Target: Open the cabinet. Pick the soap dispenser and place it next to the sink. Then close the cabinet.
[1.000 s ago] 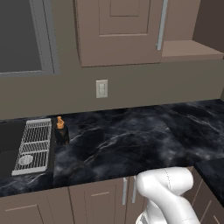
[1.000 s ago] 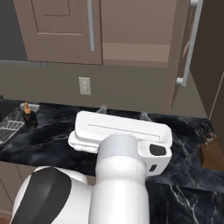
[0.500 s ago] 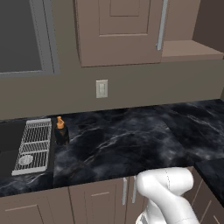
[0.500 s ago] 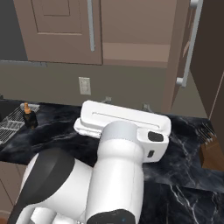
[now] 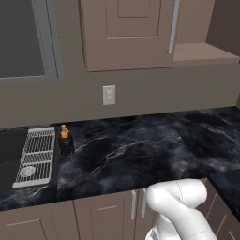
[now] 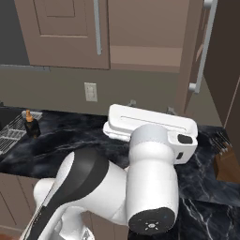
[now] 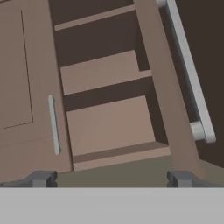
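Cabinet (image 7: 109, 87) is half open: right door (image 7: 166, 87) swung out, edge-on at right of the hand view, its long bar handle (image 7: 188, 74) running down the frame's right side. Left door (image 7: 24, 87) shut, at left of frame. Inside, two bare shelf boards (image 7: 103, 72); nothing stands on them that I can see.

Soap dispenser (image 5: 65, 139) stands on the dark worktop (image 5: 140, 150), left-middle of the left base view, just beside the sink (image 5: 11, 157) and its grid rack (image 5: 36, 157). Upright. Placing step looks done; closing the door is what remains, by my reading.

Pincer (image 7: 111, 178) spread wide, holding nothing. Tips at the bottom edge of the hand view, aimed into the open bay.

Risks, as judged:
- Open door stands to the right of the pincer. A careless sweep could catch the handle and knock the door wider instead of shutting it.
- Pushing on the door's thin edge could let the fingers slip past into the bay.
- Arm bulks low over the worktop in the right base view; a wide swing leftward could clip the dispenser, though it sits well apart now.

Sink basin: rack only, nothing else made out.
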Available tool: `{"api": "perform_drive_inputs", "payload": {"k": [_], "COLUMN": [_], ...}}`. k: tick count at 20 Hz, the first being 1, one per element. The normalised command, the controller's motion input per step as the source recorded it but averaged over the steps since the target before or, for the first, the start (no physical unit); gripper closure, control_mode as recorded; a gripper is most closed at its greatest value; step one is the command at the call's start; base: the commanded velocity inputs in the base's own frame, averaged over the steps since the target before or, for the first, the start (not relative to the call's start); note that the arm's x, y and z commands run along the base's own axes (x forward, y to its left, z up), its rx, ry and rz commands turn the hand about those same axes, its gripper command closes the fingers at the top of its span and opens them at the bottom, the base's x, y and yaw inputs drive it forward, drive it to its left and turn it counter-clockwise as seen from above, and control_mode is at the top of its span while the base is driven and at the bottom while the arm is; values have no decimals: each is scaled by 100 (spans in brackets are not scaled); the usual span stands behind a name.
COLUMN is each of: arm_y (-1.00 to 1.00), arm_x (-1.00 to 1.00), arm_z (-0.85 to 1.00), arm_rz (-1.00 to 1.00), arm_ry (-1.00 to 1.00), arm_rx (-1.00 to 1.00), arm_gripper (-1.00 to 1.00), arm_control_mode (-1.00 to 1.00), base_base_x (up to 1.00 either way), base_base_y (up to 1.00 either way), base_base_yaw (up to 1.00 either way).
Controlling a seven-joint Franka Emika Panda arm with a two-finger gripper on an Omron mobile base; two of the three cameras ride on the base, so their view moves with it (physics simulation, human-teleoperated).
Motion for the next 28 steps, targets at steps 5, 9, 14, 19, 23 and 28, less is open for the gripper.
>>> {"api": "perform_drive_inputs", "payload": {"k": [5, 9, 14, 19, 23, 28], "arm_y": [-46, -10, -16, -35, -14, -3], "arm_x": [0, 31, 33, 4, 13, 21], "arm_z": [0, -1, -3, -12, -20, -13], "arm_rz": [9, 1, 1, 0, 0, 1], "arm_ry": [-1, 0, 0, -3, -2, 0], "arm_rx": [0, 0, 0, 0, 0, -1], "arm_gripper": [-100, -100, -100, -100, -100, -100], "arm_control_mode": [-100, -100, -100, -100, -100, -100], "base_base_x": [0, 0, 0, 0, 0, 0], "base_base_y": [0, 0, 0, 0, 0, 0], "base_base_yaw": [0, 0, 0, 0, 0, 0]}}
